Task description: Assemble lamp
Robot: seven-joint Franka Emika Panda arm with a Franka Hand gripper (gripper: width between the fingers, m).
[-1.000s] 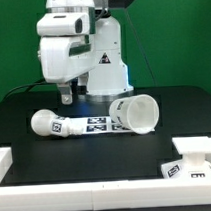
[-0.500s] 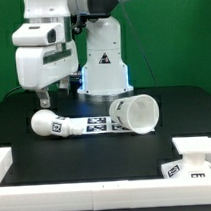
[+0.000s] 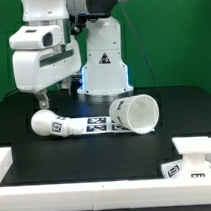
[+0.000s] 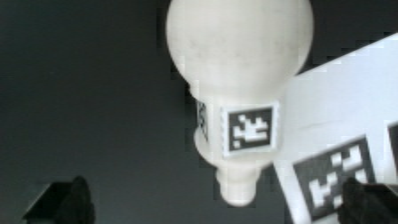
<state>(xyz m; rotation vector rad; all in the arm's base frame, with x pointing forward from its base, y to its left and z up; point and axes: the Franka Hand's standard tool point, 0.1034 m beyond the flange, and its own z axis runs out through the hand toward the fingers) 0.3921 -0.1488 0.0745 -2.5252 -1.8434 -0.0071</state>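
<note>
The white bulb (image 3: 49, 123) lies on its side on the black table, its round end toward the exterior view's left and a tag on its neck. My gripper (image 3: 41, 98) hangs open and empty a little above the bulb's round end. In the wrist view the bulb (image 4: 240, 60) fills the middle, its neck tip lying between my two dark fingertips (image 4: 61, 202); the gripper (image 4: 214, 205) touches nothing. The cone shade (image 3: 134, 114) lies on its side to the bulb's right. The blocky base (image 3: 193, 161) stands at the front right.
The marker board (image 3: 94, 124) lies flat between bulb and shade and also shows in the wrist view (image 4: 347, 120). A white rail (image 3: 16, 156) borders the table's front left. The robot's pedestal (image 3: 104, 69) stands behind the parts.
The arm has swung toward the exterior view's left, bringing the gripper from behind the marker board to above the bulb. The parts have not moved.
</note>
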